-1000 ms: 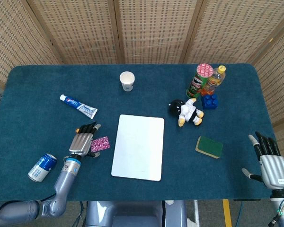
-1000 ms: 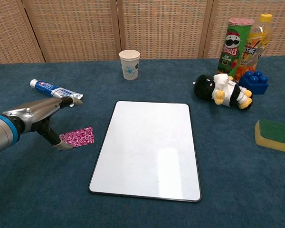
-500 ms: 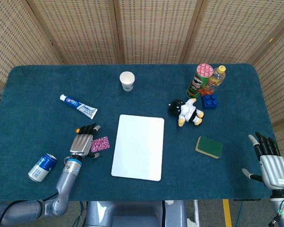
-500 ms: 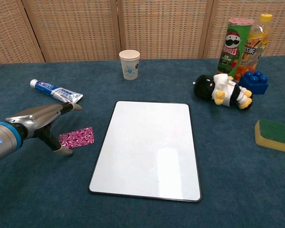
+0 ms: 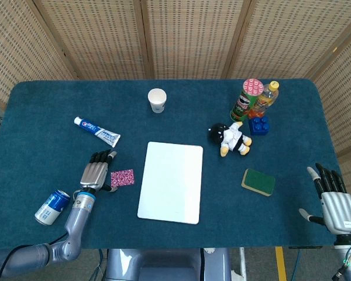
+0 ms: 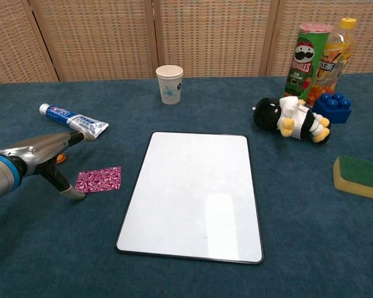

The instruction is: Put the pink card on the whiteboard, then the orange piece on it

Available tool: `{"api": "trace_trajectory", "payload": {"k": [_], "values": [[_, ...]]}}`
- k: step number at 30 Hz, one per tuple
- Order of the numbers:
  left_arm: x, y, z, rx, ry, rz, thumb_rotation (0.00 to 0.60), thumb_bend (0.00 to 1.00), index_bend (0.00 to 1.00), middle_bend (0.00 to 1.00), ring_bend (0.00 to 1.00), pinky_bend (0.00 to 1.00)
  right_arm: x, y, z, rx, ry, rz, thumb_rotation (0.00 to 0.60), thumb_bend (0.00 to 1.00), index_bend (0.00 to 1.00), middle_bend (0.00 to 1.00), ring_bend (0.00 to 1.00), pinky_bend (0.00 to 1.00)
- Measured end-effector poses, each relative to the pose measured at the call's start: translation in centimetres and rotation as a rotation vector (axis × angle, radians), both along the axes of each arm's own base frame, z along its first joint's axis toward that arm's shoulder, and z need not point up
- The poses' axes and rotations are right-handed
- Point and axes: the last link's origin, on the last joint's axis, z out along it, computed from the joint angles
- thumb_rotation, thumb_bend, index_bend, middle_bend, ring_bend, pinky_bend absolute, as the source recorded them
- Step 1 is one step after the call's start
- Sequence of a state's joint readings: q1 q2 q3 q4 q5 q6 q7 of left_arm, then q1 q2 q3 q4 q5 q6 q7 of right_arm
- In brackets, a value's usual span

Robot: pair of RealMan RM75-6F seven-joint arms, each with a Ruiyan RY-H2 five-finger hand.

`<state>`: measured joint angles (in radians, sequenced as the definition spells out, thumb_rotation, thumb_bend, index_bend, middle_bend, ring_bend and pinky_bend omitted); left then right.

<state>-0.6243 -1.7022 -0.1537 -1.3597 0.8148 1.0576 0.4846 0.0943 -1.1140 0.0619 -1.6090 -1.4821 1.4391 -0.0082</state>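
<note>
Fingers (image 5: 100,157) of the left hand (image 5: 94,174), extended and holding nothing, are retreating leftward off the patterned pink card (image 6: 99,179); pickup onto the white rectangular whiteboard (image 6: 193,192) is pending

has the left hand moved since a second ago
Yes. The left hand has drawn back left, away from the whiteboard, uncovering more of the pink card.
</note>
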Motion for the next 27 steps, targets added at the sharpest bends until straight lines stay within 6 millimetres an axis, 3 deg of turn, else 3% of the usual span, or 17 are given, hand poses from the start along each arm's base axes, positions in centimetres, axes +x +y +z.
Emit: {"api": "trace_trajectory", "payload": {"k": [10,15,18,23,27], "values": [[-1.5,1.9,1.7,0.044,0.006,0.026,0.6,0.0,0.08,0.0,0.0,0.0,0.0,0.0,0.0,0.0,0.001,-0.002,0.6,0.0,0.0,0.0,0.0,0.0],[-1.5,1.7,2.1,0.037,-0.005,0.006,0.6,0.0,0.12,0.0,0.0,0.0,0.0,0.0,0.0,0.0,0.001,-0.003,0.6,0.0,0.0,0.0,0.0,0.0],[-1.1,1.0,2.6,0.014,-0.023,-0.021,0.6,0.0,0.16,0.0,0.0,0.0,0.0,0.0,0.0,0.0,0.002,-0.002,0.6,0.0,0.0,0.0,0.0,0.0],[0.6,0.0,4.1,-0.045,-0.052,-0.077,0.6,0.06,0.33,0.0,0.0,0.0,0.0,0.0,0.0,0.001,0.002,-0.003,0.6,0.0,0.0,0.0,0.0,0.0],[1.9,-0.1,5.1,-0.091,-0.033,-0.111,0.6,0.1,0.35,0.0,0.0,0.0,0.0,0.0,0.0,0.0,0.001,-0.004,0.6,0.0,0.0,0.0,0.0,0.0]]}}
